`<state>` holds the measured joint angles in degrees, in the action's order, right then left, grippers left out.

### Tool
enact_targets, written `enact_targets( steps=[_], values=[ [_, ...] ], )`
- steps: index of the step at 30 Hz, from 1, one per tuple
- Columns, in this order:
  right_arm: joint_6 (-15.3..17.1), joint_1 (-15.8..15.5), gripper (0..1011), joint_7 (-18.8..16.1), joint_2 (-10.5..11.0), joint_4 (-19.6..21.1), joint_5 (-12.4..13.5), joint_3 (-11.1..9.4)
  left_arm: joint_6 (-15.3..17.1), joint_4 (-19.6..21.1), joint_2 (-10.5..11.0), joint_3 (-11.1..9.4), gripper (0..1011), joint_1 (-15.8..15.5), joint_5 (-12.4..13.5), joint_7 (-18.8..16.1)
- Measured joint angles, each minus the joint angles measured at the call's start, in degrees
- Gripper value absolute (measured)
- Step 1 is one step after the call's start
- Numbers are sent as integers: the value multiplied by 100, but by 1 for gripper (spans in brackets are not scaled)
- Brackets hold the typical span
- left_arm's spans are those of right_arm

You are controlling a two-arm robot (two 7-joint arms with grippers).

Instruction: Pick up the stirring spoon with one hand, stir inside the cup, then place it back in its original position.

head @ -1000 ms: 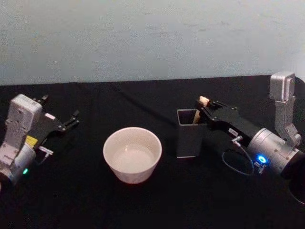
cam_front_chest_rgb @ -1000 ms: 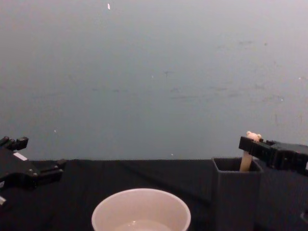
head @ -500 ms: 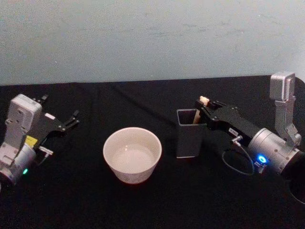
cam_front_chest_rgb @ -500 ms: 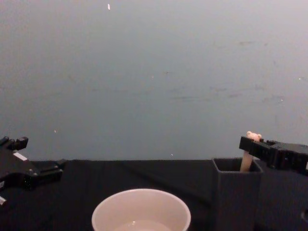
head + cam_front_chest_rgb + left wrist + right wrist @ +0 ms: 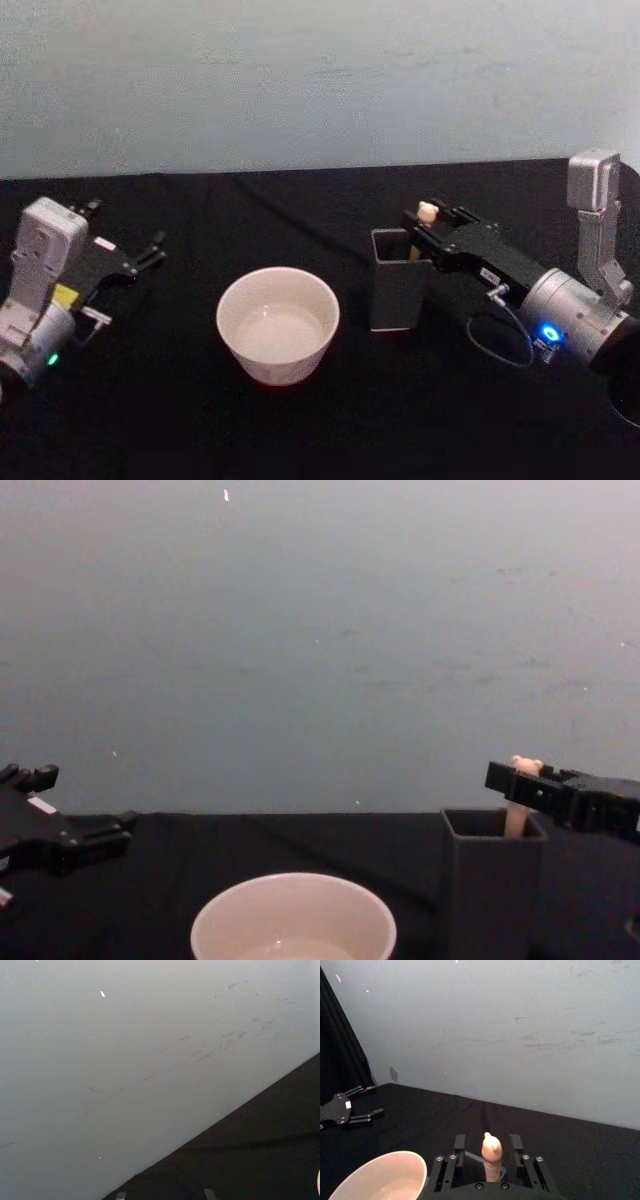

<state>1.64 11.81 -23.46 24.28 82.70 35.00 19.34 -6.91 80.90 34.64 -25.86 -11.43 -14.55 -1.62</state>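
The stirring spoon [image 5: 427,213] stands upright in a dark grey square holder [image 5: 395,290], its cream bear-head top poking above the rim. My right gripper [image 5: 424,228] reaches in level from the right and is open, one finger on each side of the spoon [image 5: 491,1157] handle with a gap on both sides. In the chest view the spoon [image 5: 518,818] rises behind the right gripper [image 5: 508,783]. The cream-white cup [image 5: 278,323] sits left of the holder with a little liquid in it. My left gripper [image 5: 148,256] is parked open at the far left.
A black cloth covers the table [image 5: 200,420], ending at a pale blue-grey wall [image 5: 300,80] behind. The holder [image 5: 490,880] stands close to the cup [image 5: 293,915]. The right arm's cable [image 5: 500,345] loops over the cloth.
My right gripper has opened wider, its fingers still on either side of the spoon's handle. The spoon, cup and left arm have stayed put.
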Motion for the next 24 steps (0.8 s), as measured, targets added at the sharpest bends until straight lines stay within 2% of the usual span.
enact_targets(
  steps=[15,17,24],
  values=[
    [-3,0,970,-2,0,0,6,0,0,0,0,0,1001,0,0,0],
    [-3,0,999,-2,0,0,6,0,0,0,0,0,1001,0,0,0],
    [-101,-3,1000,87,-20,161,-99,-54,0,0,0,0,1001,0,0,0]
  ],
)
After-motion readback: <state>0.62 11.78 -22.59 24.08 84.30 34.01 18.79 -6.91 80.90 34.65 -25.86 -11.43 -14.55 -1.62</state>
